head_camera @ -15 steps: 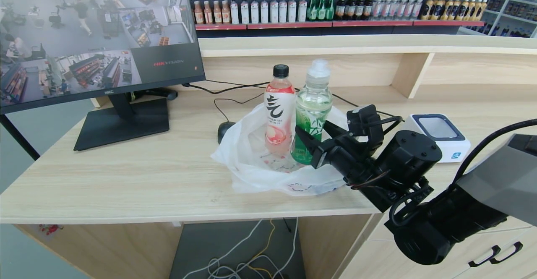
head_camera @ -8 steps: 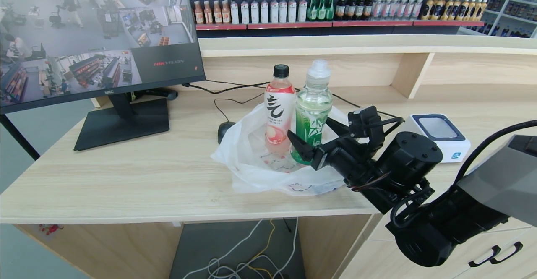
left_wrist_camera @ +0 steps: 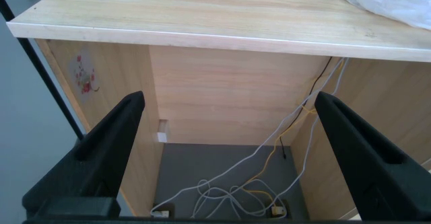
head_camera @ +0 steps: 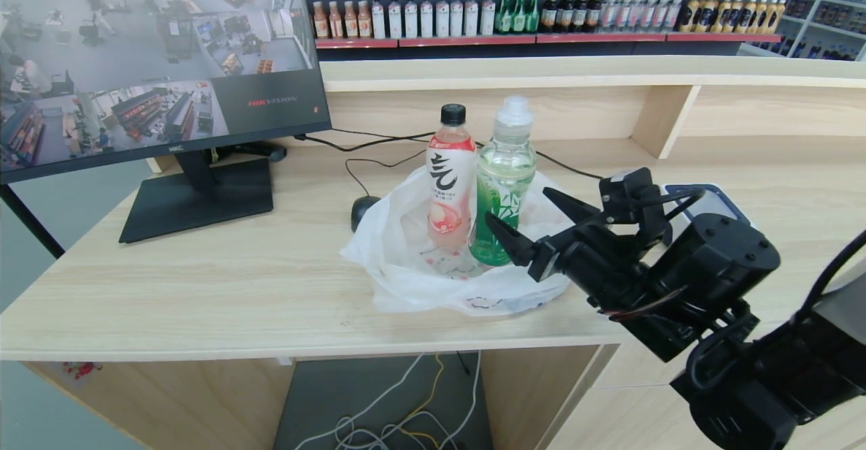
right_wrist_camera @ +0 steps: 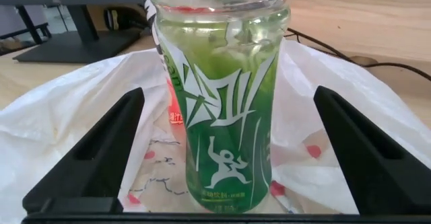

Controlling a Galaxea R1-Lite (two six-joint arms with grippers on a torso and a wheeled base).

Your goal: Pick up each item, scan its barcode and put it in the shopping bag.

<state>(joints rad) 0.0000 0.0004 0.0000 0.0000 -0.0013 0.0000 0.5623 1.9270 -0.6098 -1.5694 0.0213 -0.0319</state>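
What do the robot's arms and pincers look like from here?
The right pincer has two matte black fingers tapering to points. The right arm behind it is black, built of round cylindrical housings, with looped black cables and a thin red wire. The left pincer has the same black wedge-shaped fingers.

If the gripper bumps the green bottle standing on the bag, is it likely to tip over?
Probably yes: the green bottle is tall and narrow and stands on crumpled shopping bag film, an uneven base. Its smooth round body would likely roll once down.

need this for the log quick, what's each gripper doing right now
Left gripper: open, empty.
Right gripper: open, empty, pointed at the green bottle.
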